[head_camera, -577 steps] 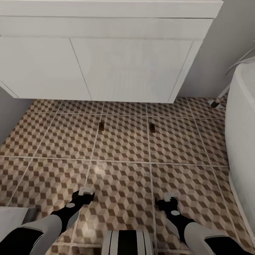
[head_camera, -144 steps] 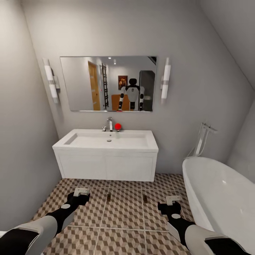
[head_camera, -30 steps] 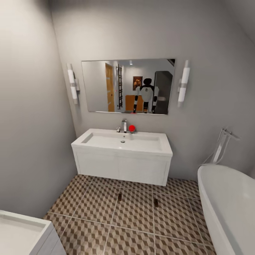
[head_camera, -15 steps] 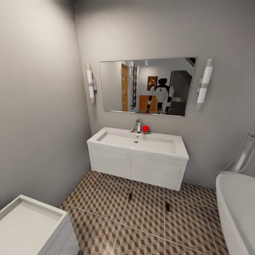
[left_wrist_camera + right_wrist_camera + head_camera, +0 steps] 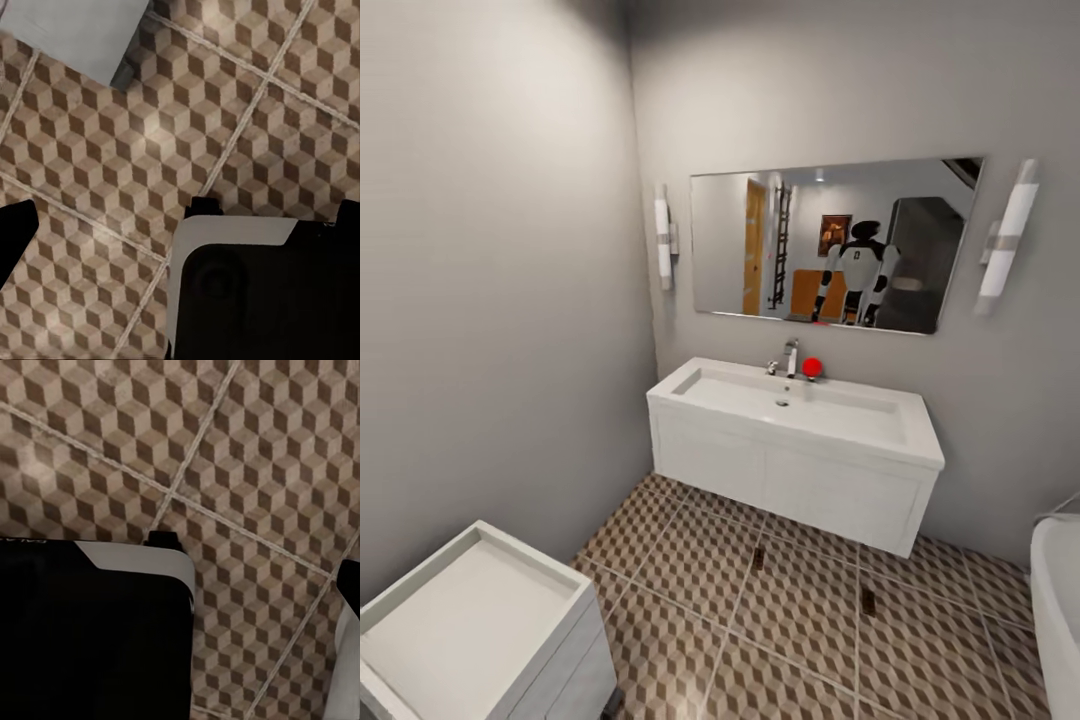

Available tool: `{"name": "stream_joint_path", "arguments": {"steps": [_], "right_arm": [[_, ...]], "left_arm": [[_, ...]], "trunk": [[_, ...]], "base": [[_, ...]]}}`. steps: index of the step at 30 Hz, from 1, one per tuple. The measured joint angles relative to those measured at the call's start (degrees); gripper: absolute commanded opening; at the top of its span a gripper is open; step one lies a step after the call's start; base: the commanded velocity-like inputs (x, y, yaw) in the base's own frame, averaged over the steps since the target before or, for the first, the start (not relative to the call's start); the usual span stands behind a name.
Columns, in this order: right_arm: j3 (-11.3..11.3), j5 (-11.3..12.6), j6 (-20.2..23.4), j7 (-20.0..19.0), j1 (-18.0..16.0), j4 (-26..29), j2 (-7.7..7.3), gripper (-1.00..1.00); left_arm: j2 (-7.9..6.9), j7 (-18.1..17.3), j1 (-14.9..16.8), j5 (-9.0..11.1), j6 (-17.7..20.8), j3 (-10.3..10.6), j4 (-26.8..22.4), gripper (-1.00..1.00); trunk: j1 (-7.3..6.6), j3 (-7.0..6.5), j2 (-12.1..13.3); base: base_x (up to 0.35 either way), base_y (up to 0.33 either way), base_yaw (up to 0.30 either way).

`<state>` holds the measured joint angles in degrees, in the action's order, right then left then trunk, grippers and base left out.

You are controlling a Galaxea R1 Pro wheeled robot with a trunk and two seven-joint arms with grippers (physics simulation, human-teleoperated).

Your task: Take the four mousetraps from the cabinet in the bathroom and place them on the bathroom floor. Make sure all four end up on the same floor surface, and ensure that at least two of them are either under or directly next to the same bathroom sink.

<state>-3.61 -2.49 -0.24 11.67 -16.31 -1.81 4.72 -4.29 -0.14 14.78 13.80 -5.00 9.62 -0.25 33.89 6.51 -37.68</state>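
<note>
Two mousetraps lie on the bathroom floor (image 5: 680,560) in front of the bathroom sink (image 5: 800,410): one mousetrap (image 5: 759,558) below the vanity's middle, the other mousetrap (image 5: 868,601) further right. Both are small dark rectangles, apart from the vanity. The cabinet is out of direct view; the mirror reflects an orange-brown block behind my body. My left gripper (image 5: 182,225) hangs over the patterned tiles, fingers wide apart and empty. My right gripper (image 5: 187,577) is also over tiles, with one dark fingertip (image 5: 349,581) at the frame's edge, nothing held.
A white open-topped unit (image 5: 470,610) stands at the near left against the grey wall. The white bathtub (image 5: 1060,600) edges in at the right. A mirror (image 5: 830,245) with two lamps hangs above the sink; a tap (image 5: 791,357) and red ball (image 5: 812,367) sit on it.
The head view has swung left: sink and traps sit further right in the picture, and more of the white unit shows. The traps lie where they lay.
</note>
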Motion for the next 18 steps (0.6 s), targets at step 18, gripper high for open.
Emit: {"name": "stream_joint_path", "arguments": {"steps": [18], "right_arm": [[0.0, 0.0, -0.6, 0.0, 1.4, 0.0, -0.05, 1.00]], "left_arm": [[-0.03, 0.0, -2.5, 1.3, -0.1, 0.0, -0.1, 1.00]], "trunk": [[0.00, -0.17, 0.0]], "base": [[0.000, 0.000, 0.270]]}}
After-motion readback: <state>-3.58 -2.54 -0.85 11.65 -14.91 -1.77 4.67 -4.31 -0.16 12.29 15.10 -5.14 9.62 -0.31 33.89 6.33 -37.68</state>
